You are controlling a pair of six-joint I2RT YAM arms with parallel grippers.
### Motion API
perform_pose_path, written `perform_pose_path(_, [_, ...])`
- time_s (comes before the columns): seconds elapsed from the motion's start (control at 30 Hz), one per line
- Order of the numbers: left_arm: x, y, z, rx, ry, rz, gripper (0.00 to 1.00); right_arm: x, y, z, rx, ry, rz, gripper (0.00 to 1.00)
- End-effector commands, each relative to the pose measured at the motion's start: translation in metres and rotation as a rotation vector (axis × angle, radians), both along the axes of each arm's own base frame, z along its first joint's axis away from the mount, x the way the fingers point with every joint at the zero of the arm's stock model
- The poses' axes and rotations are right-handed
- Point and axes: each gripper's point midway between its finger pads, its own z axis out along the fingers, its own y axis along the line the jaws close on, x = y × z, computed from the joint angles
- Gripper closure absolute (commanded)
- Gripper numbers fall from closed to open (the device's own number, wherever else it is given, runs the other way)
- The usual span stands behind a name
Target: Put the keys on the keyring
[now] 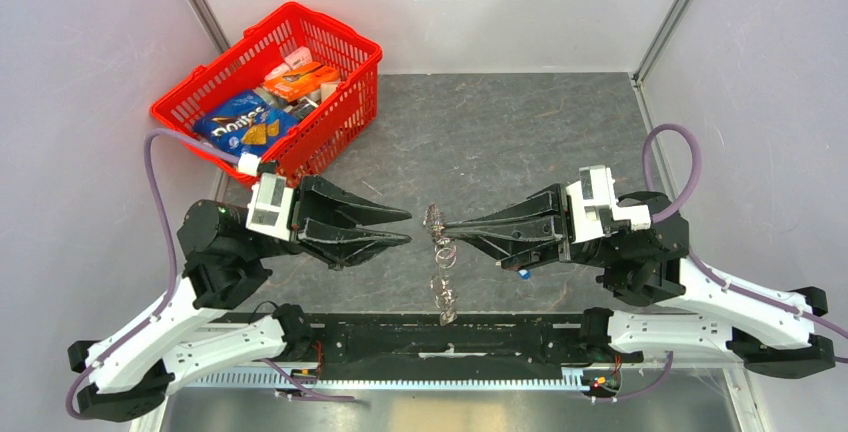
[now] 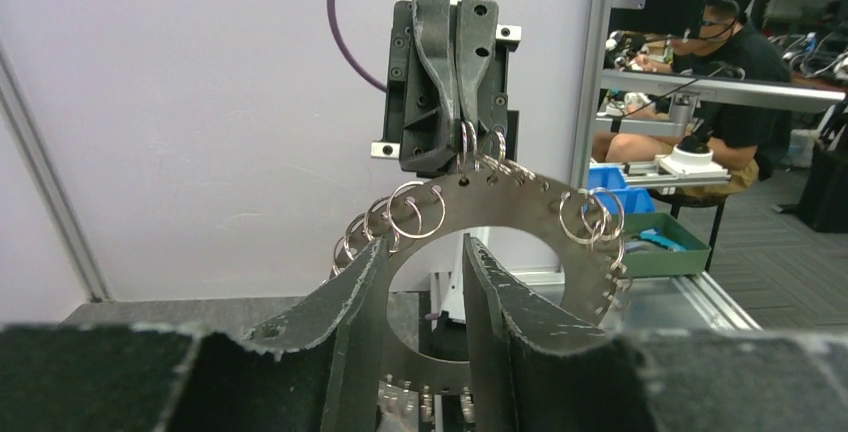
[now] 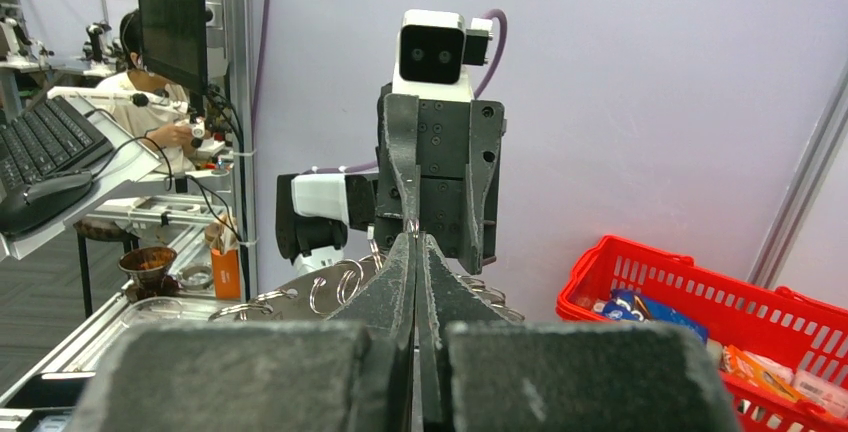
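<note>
Overhead, speckled grey table (image 1: 500,132), pale walls (image 1: 450,2).

"Doritos" brand on blue chip bag (image 1: 243,124), in red basket (image 1: 335,132)

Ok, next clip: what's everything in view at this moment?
Metal disc: one, silver, ring-shaped, upright between the grippers.
Split rings: several, silver, through the disc's rim holes; count unclear.
Small blue object: one, at right gripper's edge.
Basket: one, red, table's far-left corner.
Chip bag: one, blue, in basket.
Boxes: orange, in basket; count unclear.
Table: one, grey.
Left gripper: black, open, facing the disc.
Right gripper: black, shut on a split ring at the disc's rim.
</note>
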Motion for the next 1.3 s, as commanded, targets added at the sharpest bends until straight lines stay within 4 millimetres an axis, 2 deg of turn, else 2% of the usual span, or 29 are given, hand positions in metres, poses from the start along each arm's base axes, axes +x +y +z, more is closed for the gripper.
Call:
perform_pose_path(0.0, [-0.007, -0.004, 0.015, -0.081, 0.048, -0.081, 0.62, -0.004, -0.016, 0.026, 0.140, 0.006, 0.012, 1.00])
perform_pose_path(0.53, [-0.013, -0.006, 0.031, -0.172, 0.083, -0.163, 0.66, -0.002, -0.017, 0.028, 0.234, 0.000, 0.014, 1.00])
perform_pose_path(0.8, [-0.018, -0.004, 0.032, -0.191, 0.091, -0.197, 0.68, 0.005, -0.015, 0.026, 0.257, 0.009, -0.019, 1.00])
perform_pose_path(1.27, [-0.016, -0.012, 0.033, -0.205, 0.110, -0.233, 0.70, 0.006, -0.012, 0.029, 0.278, 0.012, -0.012, 1.00])
